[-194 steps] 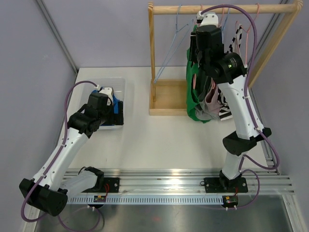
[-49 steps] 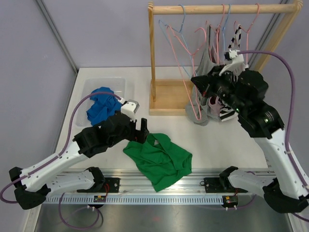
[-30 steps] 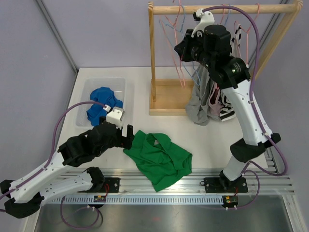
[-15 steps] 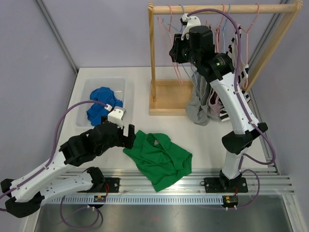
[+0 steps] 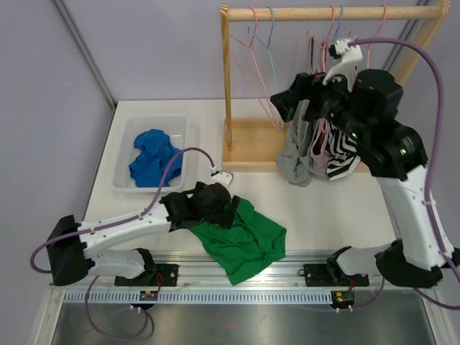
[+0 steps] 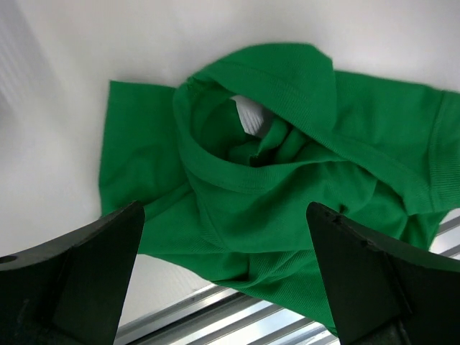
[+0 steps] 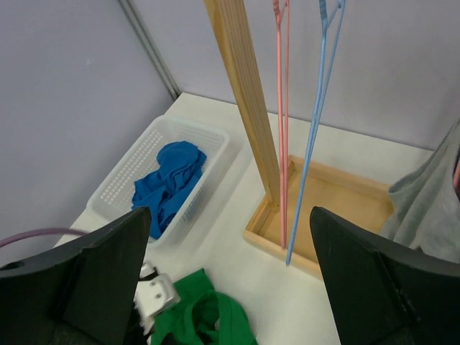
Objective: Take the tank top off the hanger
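The green tank top (image 5: 243, 236) lies crumpled on the table near the front rail, off any hanger. My left gripper (image 5: 215, 207) hovers low over its left part, open, with the green cloth (image 6: 287, 165) between and below the fingers (image 6: 79, 280). My right gripper (image 5: 284, 106) is raised beside the rack, open and holding nothing. It looks down past an empty pink hanger (image 7: 282, 108) and an empty blue hanger (image 7: 315, 122), which both hang from the rail (image 5: 330, 13). The tank top (image 7: 208, 316) also shows at the bottom of the right wrist view.
A wooden rack with a tray base (image 5: 251, 140) stands at the back. Grey (image 5: 293, 157), pink and striped (image 5: 343, 154) garments hang on it. A white basket (image 5: 118, 183) with blue cloth (image 5: 151, 158) sits at the left. The metal rail (image 5: 273, 262) runs along the front edge.
My right gripper has opened, letting go of the pink hanger, and moved back and slightly higher, away from the rail. My left arm has reached right, over the tank top.
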Tool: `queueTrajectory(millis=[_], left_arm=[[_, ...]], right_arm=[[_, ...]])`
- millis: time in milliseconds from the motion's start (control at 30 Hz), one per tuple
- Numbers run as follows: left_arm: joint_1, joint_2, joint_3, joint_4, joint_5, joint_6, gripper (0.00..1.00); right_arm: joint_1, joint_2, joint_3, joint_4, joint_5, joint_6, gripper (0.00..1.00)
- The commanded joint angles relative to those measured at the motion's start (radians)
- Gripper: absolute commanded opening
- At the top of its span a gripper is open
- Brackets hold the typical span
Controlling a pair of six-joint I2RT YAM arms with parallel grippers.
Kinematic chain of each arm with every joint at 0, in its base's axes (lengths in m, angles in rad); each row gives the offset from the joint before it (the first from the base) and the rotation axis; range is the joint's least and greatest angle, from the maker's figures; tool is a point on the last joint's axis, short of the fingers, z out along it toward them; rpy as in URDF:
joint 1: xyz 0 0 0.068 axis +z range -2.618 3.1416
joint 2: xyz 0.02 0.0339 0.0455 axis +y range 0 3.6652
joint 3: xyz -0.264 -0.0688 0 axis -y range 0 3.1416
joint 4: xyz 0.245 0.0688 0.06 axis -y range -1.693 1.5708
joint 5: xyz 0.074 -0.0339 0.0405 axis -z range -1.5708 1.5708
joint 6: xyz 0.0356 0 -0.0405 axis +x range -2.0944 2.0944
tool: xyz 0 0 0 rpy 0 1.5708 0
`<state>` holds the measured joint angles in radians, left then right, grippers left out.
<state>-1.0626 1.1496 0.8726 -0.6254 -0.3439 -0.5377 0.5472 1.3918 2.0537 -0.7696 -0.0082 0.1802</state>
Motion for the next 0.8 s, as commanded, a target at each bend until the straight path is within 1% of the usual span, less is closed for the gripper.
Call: queueTrajectory(millis=[0,33,133,200,267,333,367,400,433,467,533,600,633,700,733,767], left_arm=[[-0.030,0.128,-0.009,0.131,0.028,-0.056,0.99],[-0.046,0.166,-0.007,0.141,0.028,-0.059,0.99],[-0.077,0.289,0.012,0.164,0.029,-0.065,0.99],[-0.091,0.373,0.022,0.180,0.034,-0.070,0.99],[-0.109,0.426,0.023,0.202,0.054,-0.074,0.99],[-0.128,0.484,0.023,0.220,0.068,-0.084,0.91],[-0.135,0.498,0.025,0.227,0.075,-0.093,0.84],[-0.146,0.510,0.023,0.231,0.080,-0.096,0.74],[-0.154,0.522,0.028,0.230,0.077,-0.100,0.35],[-0.161,0.522,0.029,0.224,0.068,-0.110,0.21],[-0.177,0.500,0.052,0.181,0.019,-0.126,0.00],[-0.183,0.467,0.072,0.135,-0.024,-0.133,0.00],[-0.183,0.449,0.083,0.078,-0.080,-0.142,0.00],[-0.183,0.377,0.124,0.015,-0.145,-0.150,0.00],[-0.181,0.346,0.140,-0.049,-0.209,-0.151,0.00],[-0.181,0.297,0.178,-0.083,-0.240,-0.153,0.00]], right_arm=[[-0.004,-0.150,-0.119,0.052,-0.073,0.014,1.00],[-0.004,-0.225,-0.192,0.061,-0.079,0.016,0.99],[-0.004,-0.356,-0.317,0.095,-0.113,0.028,1.00],[-0.004,-0.425,-0.374,0.095,-0.146,0.041,0.99],[-0.003,-0.457,-0.395,0.089,-0.191,0.044,0.99],[-0.004,-0.494,-0.418,0.073,-0.208,0.045,0.99],[-0.004,-0.505,-0.425,0.067,-0.213,0.047,1.00],[-0.004,-0.525,-0.432,0.064,-0.213,0.047,0.99],[-0.004,-0.533,-0.435,0.061,-0.211,0.047,0.99],[-0.004,-0.542,-0.438,0.058,-0.205,0.048,0.99],[-0.004,-0.559,-0.441,0.050,-0.197,0.045,0.99],[-0.004,-0.571,-0.443,0.035,-0.188,0.042,0.99],[-0.004,-0.573,-0.445,0.030,-0.178,0.042,1.00],[-0.003,-0.588,-0.454,0.020,-0.167,0.041,1.00],[-0.004,-0.594,-0.458,0.016,-0.164,0.041,1.00],[-0.004,-0.597,-0.461,0.013,-0.151,0.039,1.00]])
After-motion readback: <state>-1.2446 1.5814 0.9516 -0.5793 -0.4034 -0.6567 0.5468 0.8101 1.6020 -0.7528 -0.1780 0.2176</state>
